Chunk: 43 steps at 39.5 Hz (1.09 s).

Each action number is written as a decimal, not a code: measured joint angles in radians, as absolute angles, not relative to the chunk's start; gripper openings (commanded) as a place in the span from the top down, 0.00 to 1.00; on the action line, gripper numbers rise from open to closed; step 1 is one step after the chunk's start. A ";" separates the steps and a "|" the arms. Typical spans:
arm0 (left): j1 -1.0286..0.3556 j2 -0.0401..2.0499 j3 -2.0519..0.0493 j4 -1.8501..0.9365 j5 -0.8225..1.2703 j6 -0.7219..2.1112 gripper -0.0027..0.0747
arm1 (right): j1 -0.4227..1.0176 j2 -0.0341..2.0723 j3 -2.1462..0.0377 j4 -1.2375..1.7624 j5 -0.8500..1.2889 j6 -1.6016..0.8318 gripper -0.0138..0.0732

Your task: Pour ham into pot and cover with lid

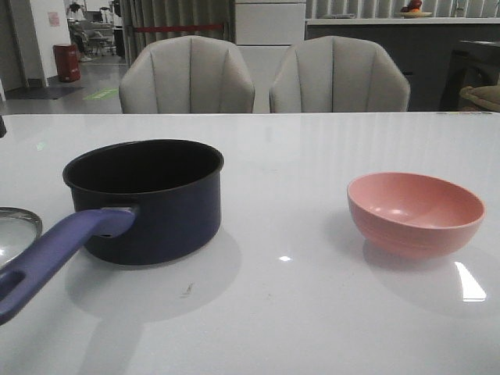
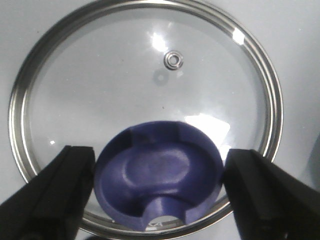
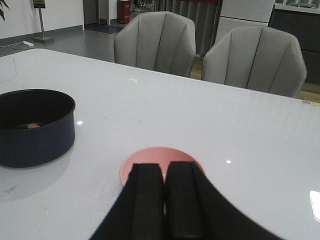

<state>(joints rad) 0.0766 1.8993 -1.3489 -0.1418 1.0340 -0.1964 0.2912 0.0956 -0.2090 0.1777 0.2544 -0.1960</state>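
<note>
front view, pot [image 1: 148, 199]: sitting upright on the white table [image 1: 312, 312], its purple handle [image 1: 55, 254] reaching toward the near left edge.
front view, lid [image 1: 17, 233]: lying flat at the far left, just beside the handle, only a sliver showing.
front view, pink bowl [image 1: 415, 213]: standing well apart from the pot on the right, looking empty from this angle.
front view, arms: only a small black bit of the left gripper showing at the far left edge.
left wrist view, left gripper [image 2: 159, 167]: hanging over the lid [image 2: 145, 105] with the jaws spread wide, one finger on each side of the blue knob [image 2: 159, 177], gripping it.
right wrist view, right gripper [image 3: 164, 200]: fingers pressed together with nothing between them, hovering above the pink bowl [image 3: 135, 162].
right wrist view, ham [image 3: 33, 126]: a small orange piece is lying inside the pot [image 3: 35, 127]; whether there are more pieces, i cannot tell.
stage, as a judgement: pouring is looking done, covering is just begun.
risk, knob: if the jaws are gripping high or off centre, the flared knob could be slipping out and the glass dropping onto the table.
risk, carry: the lid could be swinging in a loose grip and clipping the handle or the pot rim, nudging the pot or seating crooked.
</note>
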 measured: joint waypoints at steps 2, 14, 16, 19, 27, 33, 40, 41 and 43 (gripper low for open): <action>0.077 1.902 -1.349 -0.144 1.034 -0.195 0.30 | 0.291 0.096 -0.209 0.178 0.254 -0.196 0.66; 0.077 1.925 -1.352 -0.163 1.030 -0.194 0.33 | 0.291 0.096 -0.209 0.178 0.254 -0.196 0.66; 0.077 1.925 -1.352 -0.165 1.030 -0.194 0.36 | 0.291 0.096 -0.209 0.178 0.254 -0.196 0.66; 0.077 1.925 -1.352 -0.164 1.030 -0.194 0.44 | 0.291 0.096 -0.209 0.178 0.254 -0.196 0.66; 0.077 1.925 -1.354 -0.176 1.030 -0.194 0.54 | 0.291 0.096 -0.209 0.178 0.254 -0.196 0.66; 0.077 1.925 -1.354 -0.182 1.030 -0.193 0.54 | 0.291 0.096 -0.209 0.178 0.254 -0.196 0.66; 0.077 1.925 -1.365 -0.182 1.032 -0.193 0.54 | 0.291 0.096 -0.209 0.178 0.254 -0.196 0.66; 0.077 1.925 -1.369 -0.182 1.033 -0.193 0.54 | 0.291 0.096 -0.209 0.178 0.254 -0.196 0.66; 0.077 1.927 -1.380 -0.178 1.042 -0.193 0.54 | 0.291 0.096 -0.209 0.178 0.254 -0.196 0.66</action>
<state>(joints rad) 0.0766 1.9270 -1.3797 -0.1781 1.0417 -0.1927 0.2912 0.0956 -0.2090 0.1777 0.2544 -0.1960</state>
